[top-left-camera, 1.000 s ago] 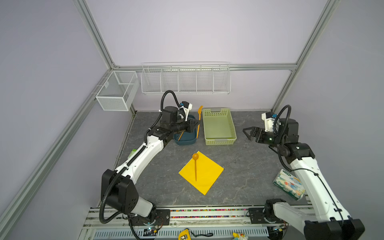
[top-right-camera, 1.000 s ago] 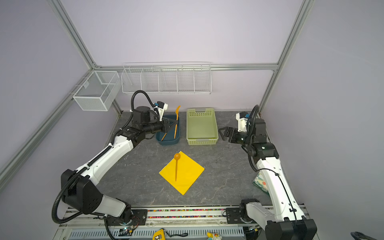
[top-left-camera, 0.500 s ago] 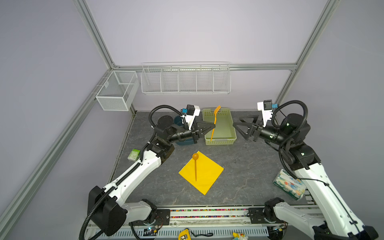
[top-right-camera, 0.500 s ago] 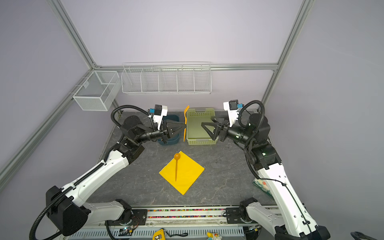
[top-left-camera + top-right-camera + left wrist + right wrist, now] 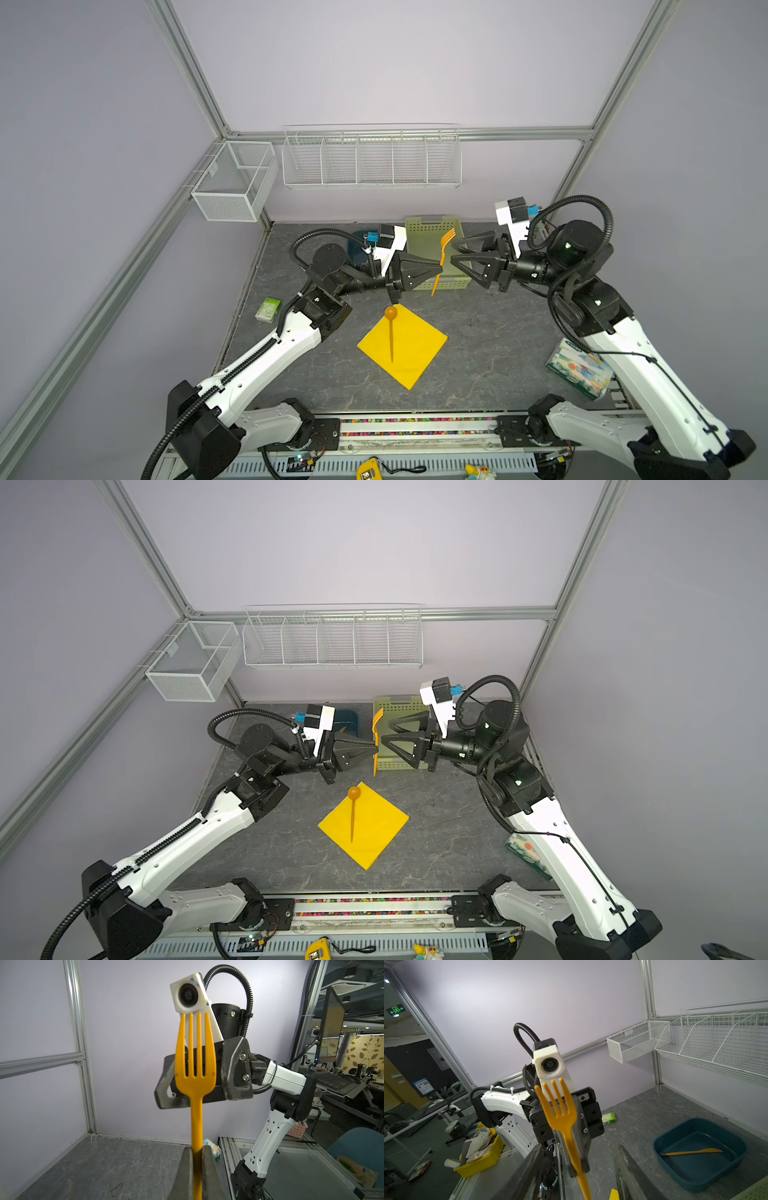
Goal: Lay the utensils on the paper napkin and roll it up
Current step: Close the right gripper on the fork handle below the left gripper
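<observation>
Above the table's middle, my left gripper (image 5: pixel 438 270) is shut on the handle of an upright orange fork (image 5: pixel 444 249), tines up. The left wrist view shows that fork (image 5: pixel 195 1076) pinched between the left gripper (image 5: pixel 196 1150) pads. My right gripper (image 5: pixel 455 251) faces it, open, one finger on each side of the fork (image 5: pixel 560 1111) without touching it. The yellow paper napkin (image 5: pixel 419 353) lies flat below, and on it lies the spoon (image 5: pixel 391 332). A thin straight utensil (image 5: pixel 691 1152) lies in the blue bin (image 5: pixel 708 1169).
A green basket (image 5: pixel 428 232) stands behind the two grippers. The patterned tissue pack (image 5: pixel 579 368) sits at the right edge, partly under the right arm. A small green-white packet (image 5: pixel 268 309) lies at the left edge. White wire baskets (image 5: pixel 370 162) hang on the back wall.
My left gripper lifted the fork from the blue bin to mid-air over the table's middle. The right arm swung in to meet it, and its jaws are still wide open.
</observation>
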Controlling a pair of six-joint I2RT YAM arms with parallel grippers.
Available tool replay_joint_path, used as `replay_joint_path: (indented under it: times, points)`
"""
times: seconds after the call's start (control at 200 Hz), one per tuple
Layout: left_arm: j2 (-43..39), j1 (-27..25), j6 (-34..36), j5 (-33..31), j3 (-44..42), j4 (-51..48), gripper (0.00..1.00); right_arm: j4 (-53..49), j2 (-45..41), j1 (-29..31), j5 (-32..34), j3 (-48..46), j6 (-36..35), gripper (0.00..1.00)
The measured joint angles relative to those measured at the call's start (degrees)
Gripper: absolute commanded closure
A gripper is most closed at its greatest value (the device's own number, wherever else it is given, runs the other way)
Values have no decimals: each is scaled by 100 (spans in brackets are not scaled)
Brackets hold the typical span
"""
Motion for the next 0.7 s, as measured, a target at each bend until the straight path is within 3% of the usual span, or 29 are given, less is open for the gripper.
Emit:
replay_joint_path:
  times: [0.7]
  points:
    - [-44, -39, 129, 7, 0, -59, 100, -210, 72, 321, -212, 0, -787, 66]
